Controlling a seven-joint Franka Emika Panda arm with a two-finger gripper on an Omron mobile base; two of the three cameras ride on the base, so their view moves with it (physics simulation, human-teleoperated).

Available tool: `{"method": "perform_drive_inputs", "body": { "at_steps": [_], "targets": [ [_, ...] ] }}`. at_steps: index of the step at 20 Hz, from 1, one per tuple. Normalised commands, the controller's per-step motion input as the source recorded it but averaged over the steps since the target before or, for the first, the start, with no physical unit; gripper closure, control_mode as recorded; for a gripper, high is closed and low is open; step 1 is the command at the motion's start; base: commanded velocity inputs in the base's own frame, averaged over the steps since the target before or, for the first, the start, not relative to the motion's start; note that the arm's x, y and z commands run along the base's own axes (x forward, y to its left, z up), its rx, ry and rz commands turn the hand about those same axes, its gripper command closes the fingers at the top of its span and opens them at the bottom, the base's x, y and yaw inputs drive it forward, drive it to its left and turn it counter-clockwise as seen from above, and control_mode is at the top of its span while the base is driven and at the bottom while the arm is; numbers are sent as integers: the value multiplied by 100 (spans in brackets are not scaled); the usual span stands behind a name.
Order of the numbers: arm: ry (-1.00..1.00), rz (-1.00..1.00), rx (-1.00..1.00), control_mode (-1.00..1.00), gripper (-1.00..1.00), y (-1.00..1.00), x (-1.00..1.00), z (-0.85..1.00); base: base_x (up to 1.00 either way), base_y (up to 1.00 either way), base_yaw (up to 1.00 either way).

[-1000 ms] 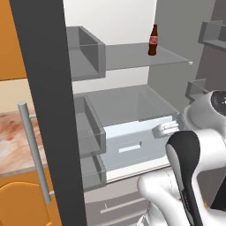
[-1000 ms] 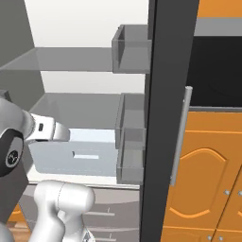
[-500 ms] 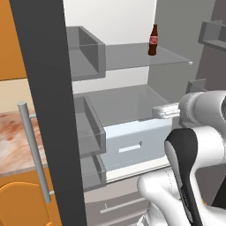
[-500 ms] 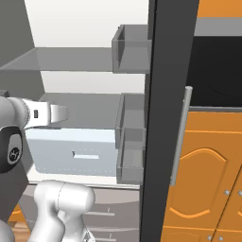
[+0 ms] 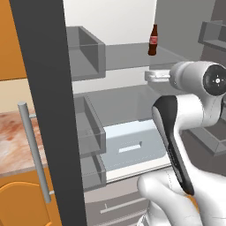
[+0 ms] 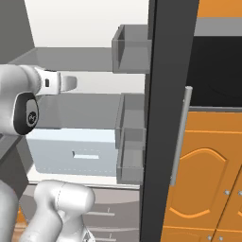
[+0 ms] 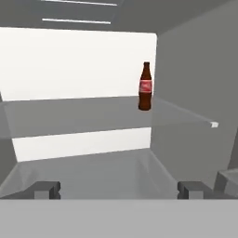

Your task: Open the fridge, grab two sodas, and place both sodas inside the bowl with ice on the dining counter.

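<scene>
Fridge (image 5: 132, 92) open, both doors swung out; grey shelves and door bins visible inside. Bottle (image 5: 153, 40) w/ red label stands upright on upper shelf (image 7: 83, 116), toward its right end, close to the right inner wall. Same bottle (image 7: 145, 87) in hand view, up and right of centre, well apart from the finger tips (image 7: 46, 189). Gripper (image 6: 71, 82) is in front of the fridge shelves, just below the upper shelf level, pointing toward the back wall. Jaws wide open, nothing between them. Pale drawer (image 5: 132, 148) w/ slot handle sits below the lower shelf, pulled a bit forward. Left door edge w/ bar handle (image 5: 35, 154) is near in left view; marbled bench (image 5: 13, 141) and orange cabinet (image 6: 203, 184) flank the fridge.
</scene>
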Motion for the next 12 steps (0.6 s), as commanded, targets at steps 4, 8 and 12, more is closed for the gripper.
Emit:
{"method": "perform_drive_inputs", "body": {
  "at_steps": [4,8,12],
  "targets": [
    [-19,-4,0,-100,-100,-3,4,53,0,0,0],
    [0,0,0,-100,-100,0,4,3,0,0,0],
    [1,-5,0,-100,-100,0,10,19,0,0,0]
  ]
}}
